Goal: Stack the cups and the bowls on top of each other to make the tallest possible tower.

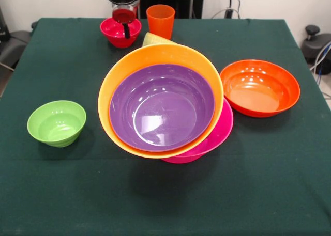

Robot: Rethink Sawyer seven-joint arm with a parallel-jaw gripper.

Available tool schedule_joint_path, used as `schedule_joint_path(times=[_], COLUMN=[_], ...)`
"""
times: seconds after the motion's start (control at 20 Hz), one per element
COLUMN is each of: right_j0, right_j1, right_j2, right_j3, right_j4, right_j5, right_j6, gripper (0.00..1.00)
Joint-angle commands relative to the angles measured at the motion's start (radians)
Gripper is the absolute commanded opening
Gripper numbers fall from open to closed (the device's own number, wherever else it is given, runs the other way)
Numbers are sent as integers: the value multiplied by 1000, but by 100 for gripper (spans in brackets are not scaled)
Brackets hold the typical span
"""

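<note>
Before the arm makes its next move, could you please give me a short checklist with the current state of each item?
1. Tower upright: not ok, it leans toward the camera, the purple bowl tilted.
2. Pink base bowl centred under the yellow-orange bowl: not ok, it pokes out at one side.
3. Claw state: cannot tell; it is at the small red bowl.
4. Orange cup upright and free: ok.
5. Small green bowl and orange-red bowl free: ok.

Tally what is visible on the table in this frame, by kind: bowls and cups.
Bowls: 6 (purple, yellow-orange, pink, orange-red, small green, small red)
Cups: 2 (orange, a pale yellow one partly hidden)
Total: 8
</note>
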Motion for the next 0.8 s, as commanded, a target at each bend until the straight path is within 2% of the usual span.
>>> schedule_joint_path(times=[0.05,0.3,0.45,0.8], right_j0=[-45,-68,-97,-152], right_j1=[12,18,51,137], right_j2=[172,176,190,219], right_j3=[-50,-63,-102,-160], right_j4=[-173,-200,-221,-285], right_j5=[-109,-105,-91,-128], right_j6=[-191,-128,-123,-114], gripper=[100,100,100,100])
